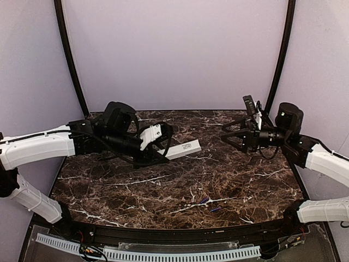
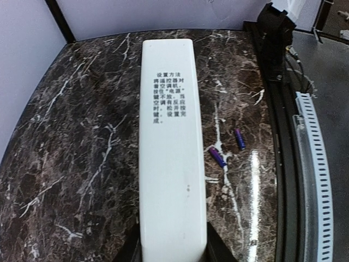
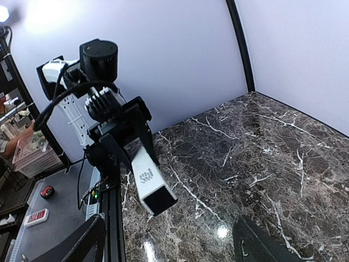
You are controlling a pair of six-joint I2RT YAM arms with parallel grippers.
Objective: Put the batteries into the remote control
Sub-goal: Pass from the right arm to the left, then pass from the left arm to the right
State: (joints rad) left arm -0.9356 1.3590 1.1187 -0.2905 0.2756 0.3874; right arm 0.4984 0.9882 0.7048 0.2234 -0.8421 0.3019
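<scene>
My left gripper (image 1: 158, 150) is shut on one end of the remote control (image 1: 185, 148), a slim white bar held above the marble table (image 1: 136, 191) and pointing right. In the left wrist view the remote control (image 2: 172, 136) runs up the frame with its printed label facing the camera, its near end between the jaws of my left gripper (image 2: 173, 252). Two blue-purple batteries (image 2: 217, 157) (image 2: 239, 138) lie on the table to its right; the batteries (image 1: 205, 201) (image 1: 215, 209) sit near the front edge. My right gripper (image 1: 224, 133) hangs open and empty at the right, facing the remote control (image 3: 147, 180).
A black rail and a white slotted cable duct (image 1: 163, 254) run along the near edge. Purple walls with black corner posts (image 1: 71, 60) close off the back and sides. Off the table, a pink basket (image 3: 35, 155) stands beside the left arm's base.
</scene>
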